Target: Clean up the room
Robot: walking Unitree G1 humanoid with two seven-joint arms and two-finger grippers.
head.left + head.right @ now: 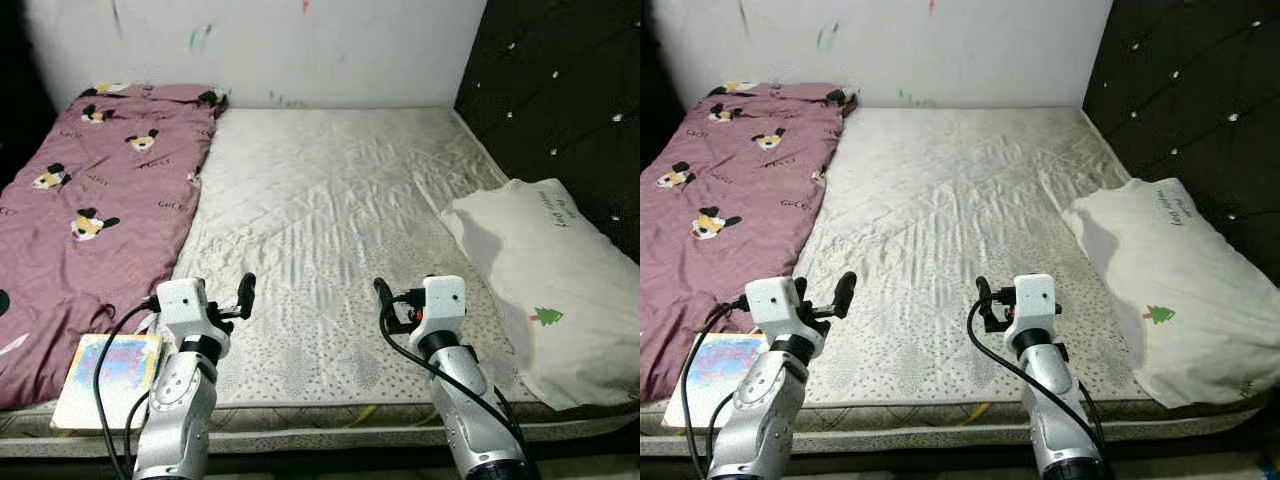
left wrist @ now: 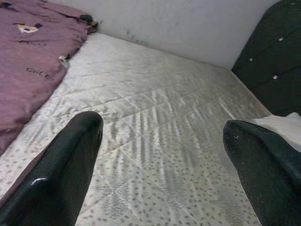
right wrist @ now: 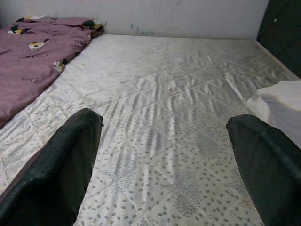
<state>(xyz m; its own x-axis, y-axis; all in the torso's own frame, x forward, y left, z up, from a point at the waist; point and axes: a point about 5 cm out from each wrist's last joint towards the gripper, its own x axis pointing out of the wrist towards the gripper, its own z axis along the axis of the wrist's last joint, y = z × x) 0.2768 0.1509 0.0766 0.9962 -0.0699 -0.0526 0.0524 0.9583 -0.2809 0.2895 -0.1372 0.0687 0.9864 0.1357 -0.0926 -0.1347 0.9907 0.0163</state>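
Left side of frame: mauve blanket (image 1: pixel 95 200) with cartoon dog prints covers the left strip of the bed, running from upper left down to the near edge. Lower left corner: a colourful book (image 1: pixel 108 375) lies flat on the bed edge, touching the blanket, just left of the left arm. Left gripper (image 1: pixel 236 298) hovers over the bare quilted mattress (image 1: pixel 320 210) at bottom centre-left, fingers (image 2: pixel 70 165) spread wide, holding nothing. Right gripper (image 1: pixel 392 305) at bottom centre-right, fingers (image 3: pixel 66 160) also spread apart, empty. Right of frame: white pillow (image 1: pixel 550 280) with a small green tree print lies against the dark tufted headboard (image 1: pixel 560 90). Wrist views bring out the mattress's dotted pattern between the fingers; the head views show the book.
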